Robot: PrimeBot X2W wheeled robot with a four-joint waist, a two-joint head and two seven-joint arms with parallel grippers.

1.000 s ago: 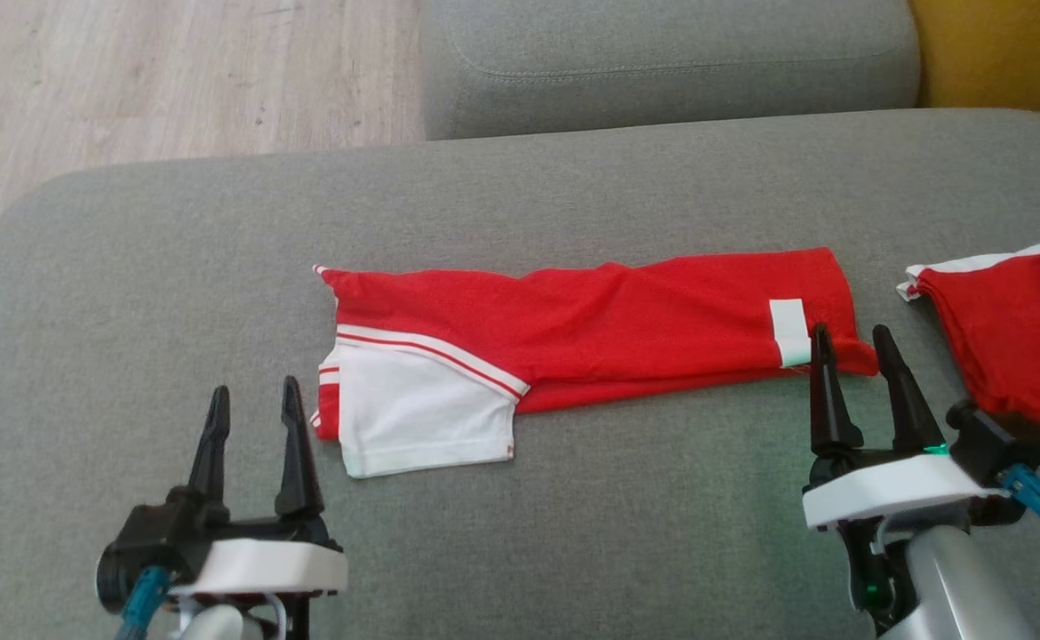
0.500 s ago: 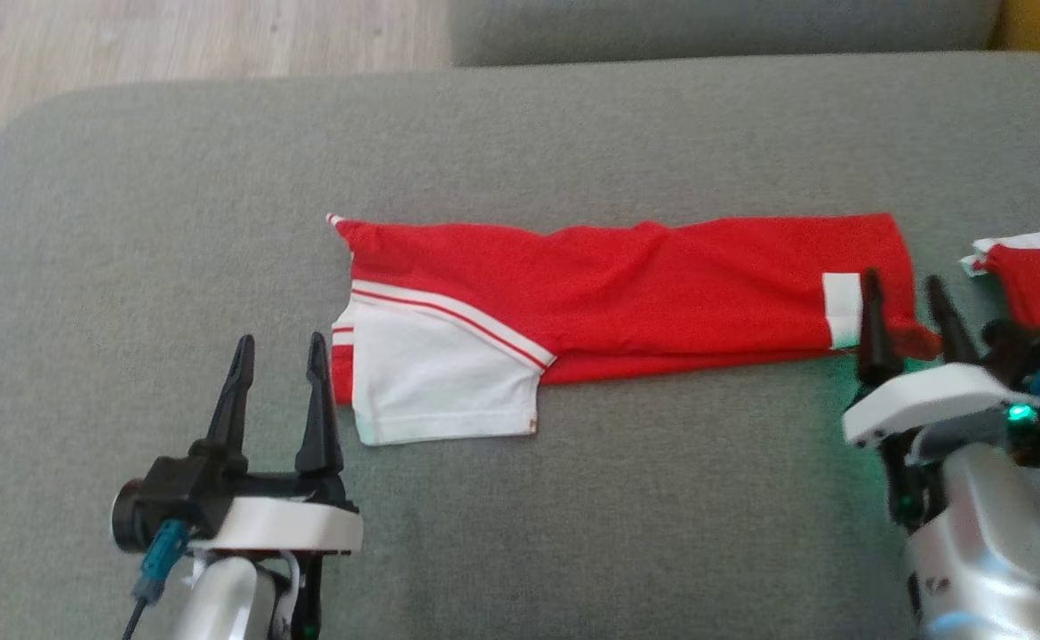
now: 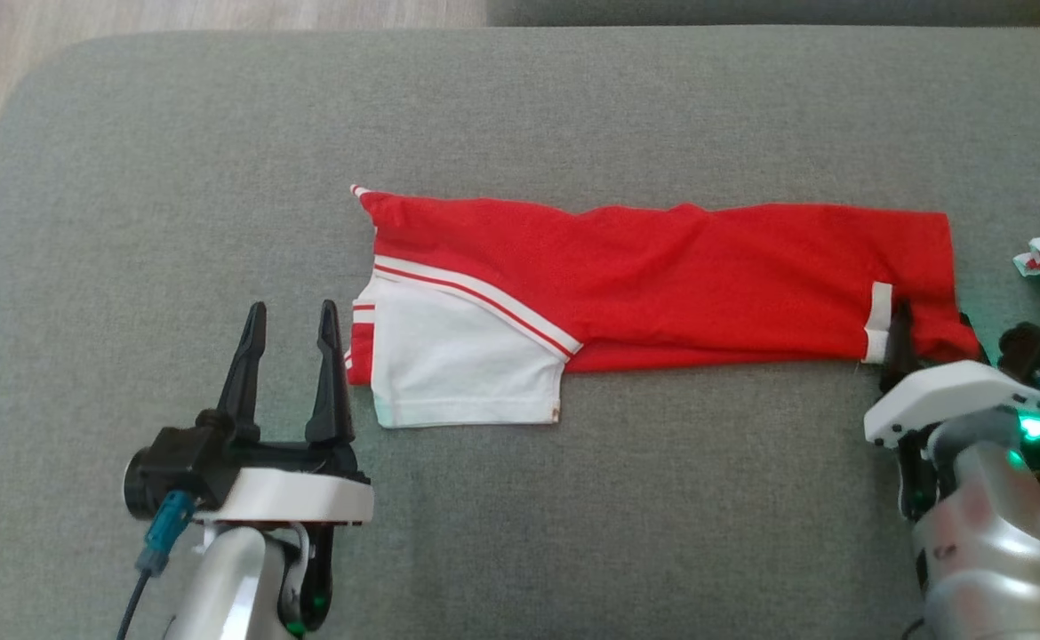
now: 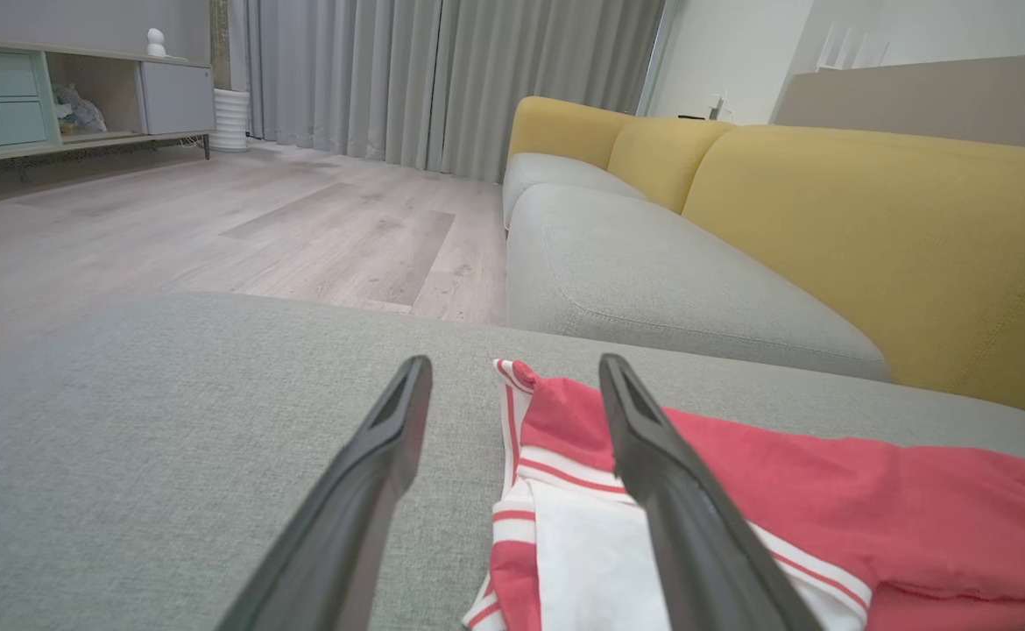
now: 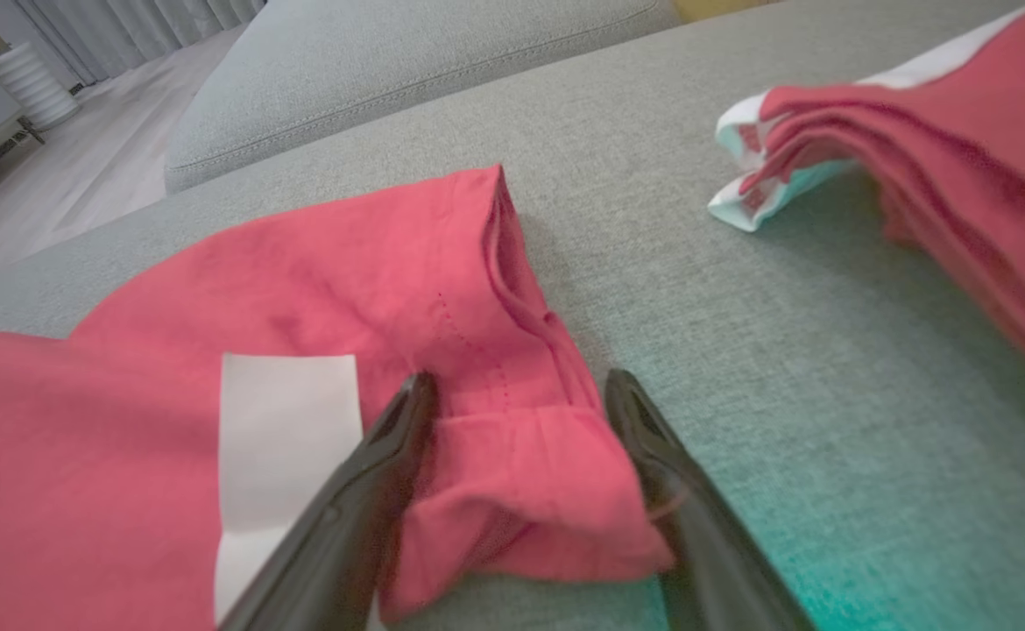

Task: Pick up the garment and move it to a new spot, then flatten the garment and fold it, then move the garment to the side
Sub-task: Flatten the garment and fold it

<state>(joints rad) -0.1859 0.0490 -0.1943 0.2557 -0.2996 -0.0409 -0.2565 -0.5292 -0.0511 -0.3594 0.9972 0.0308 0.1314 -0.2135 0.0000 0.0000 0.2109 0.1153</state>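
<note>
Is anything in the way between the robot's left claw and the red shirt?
Nothing visible is. The left gripper is open, right beside the garment's white sleeve end, with just a strip of grey cushion between them. The right gripper, open too, straddles the garment's far corner.

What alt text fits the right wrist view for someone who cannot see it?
The open right gripper straddles the bunched corner of a folded red fabric garment lying on a grey fabric sofa cushion. A second folded red-and-white garment lies apart at upper right.
</note>
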